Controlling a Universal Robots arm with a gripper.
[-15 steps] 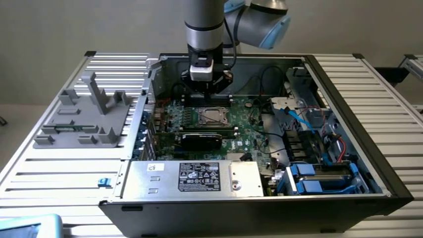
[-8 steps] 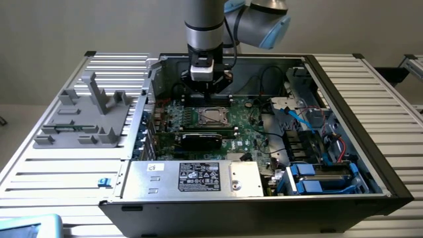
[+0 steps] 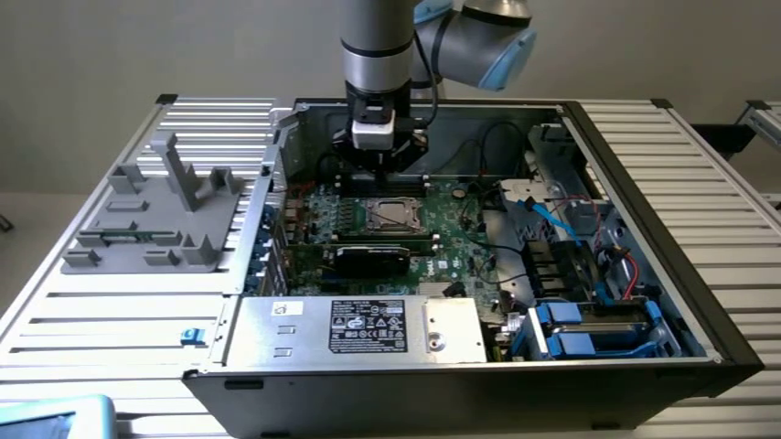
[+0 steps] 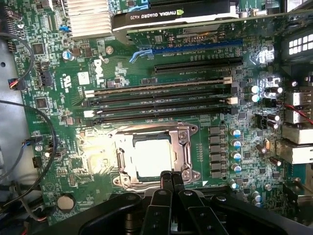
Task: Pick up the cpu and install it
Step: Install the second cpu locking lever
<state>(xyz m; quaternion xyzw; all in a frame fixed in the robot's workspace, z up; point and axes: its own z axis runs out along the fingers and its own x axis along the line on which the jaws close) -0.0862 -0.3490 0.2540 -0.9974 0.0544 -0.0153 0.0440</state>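
With fingers pressed together and empty, the tool (image 4: 172, 182) hovers beside the cpu (image 4: 151, 157) seated in its socket (image 4: 152, 154); any descent should stay centred.

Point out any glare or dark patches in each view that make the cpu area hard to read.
Wrist view: strong glare washes out the cpu in its socket frame, hiding surface detail; the end effector is a dark silhouette. Exterior view: even lighting, the cpu reads clearly, with shadow deep inside the computer case.

Gripper (image 3: 382, 170) hangs inside open case (image 3: 683, 274); cpu (image 3: 390, 214) sits in socket (image 3: 388, 226)
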